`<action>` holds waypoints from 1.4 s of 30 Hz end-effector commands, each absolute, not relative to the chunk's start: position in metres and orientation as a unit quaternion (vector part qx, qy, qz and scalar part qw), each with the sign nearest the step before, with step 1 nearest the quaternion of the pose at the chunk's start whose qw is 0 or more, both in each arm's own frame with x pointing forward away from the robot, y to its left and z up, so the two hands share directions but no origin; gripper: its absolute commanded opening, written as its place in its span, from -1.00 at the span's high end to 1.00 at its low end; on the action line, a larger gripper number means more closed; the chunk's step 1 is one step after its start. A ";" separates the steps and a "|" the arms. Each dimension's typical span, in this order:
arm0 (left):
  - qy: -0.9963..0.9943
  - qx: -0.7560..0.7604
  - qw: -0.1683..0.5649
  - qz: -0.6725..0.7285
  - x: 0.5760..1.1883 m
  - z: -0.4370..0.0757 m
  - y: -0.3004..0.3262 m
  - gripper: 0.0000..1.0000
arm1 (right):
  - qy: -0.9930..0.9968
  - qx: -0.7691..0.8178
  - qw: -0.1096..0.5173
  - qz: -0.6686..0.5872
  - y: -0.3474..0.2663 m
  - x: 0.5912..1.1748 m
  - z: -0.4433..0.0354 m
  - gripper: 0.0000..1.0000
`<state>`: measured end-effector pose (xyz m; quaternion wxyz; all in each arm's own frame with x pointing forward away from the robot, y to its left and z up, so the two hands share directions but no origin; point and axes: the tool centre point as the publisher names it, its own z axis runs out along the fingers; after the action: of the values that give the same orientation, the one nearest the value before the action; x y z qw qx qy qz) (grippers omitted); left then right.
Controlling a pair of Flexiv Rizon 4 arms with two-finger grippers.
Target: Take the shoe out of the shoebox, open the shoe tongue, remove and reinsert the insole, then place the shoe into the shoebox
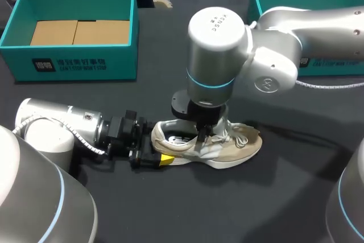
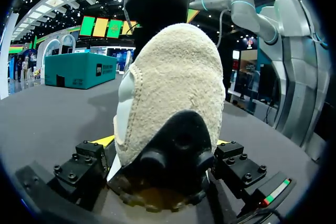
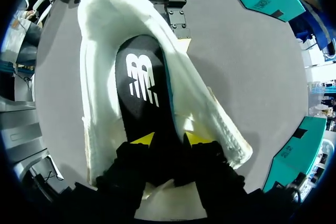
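- The shoe point(image 1: 207, 147) lies on its sole in the middle of the frame, out of the box, with its toe pointing right and its laces loose.
- The black insole point(image 3: 140, 85) sits inside the shoe's open mouth and runs back toward the heel.
- The right gripper point(image 3: 169, 140) comes straight down into the opening, its yellow tips apart at the tongue.
- The left gripper point(image 2: 161, 145) lies low on the counter point(image 1: 170, 214) and is clamped on the heel, steadying the shoe.
- The tongue-opening step looks to be in hand. I cannot tell whether the insole is still to come out or has already gone back in.
- The next move calls for a clean pull on the tongue while the heel stays pinned.
- The open teal shoebox point(image 1: 74, 65) waits at upper left, well apart, and a second teal box point(image 1: 341, 64) sits at upper right.
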<state>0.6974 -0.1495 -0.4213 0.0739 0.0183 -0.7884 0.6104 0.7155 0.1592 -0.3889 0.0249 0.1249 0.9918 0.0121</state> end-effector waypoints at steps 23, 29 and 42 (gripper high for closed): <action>-0.789 0.019 0.073 0.610 0.695 -0.426 -0.147 1.00 | 0.995 0.037 -0.058 0.070 0.171 0.698 -0.408 0.47; -0.789 0.019 0.073 0.610 0.695 -0.426 -0.147 1.00 | 0.995 0.024 -0.071 0.070 0.171 0.692 -0.409 0.69; -0.789 0.019 0.073 0.610 0.695 -0.426 -0.147 1.00 | 0.991 0.026 -0.065 0.110 0.160 0.693 -0.398 1.00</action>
<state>0.6965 -0.1487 -0.4216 0.0740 0.0176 -0.7884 0.6104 0.7015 0.1728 -0.4012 -0.0726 0.0253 0.9932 0.0876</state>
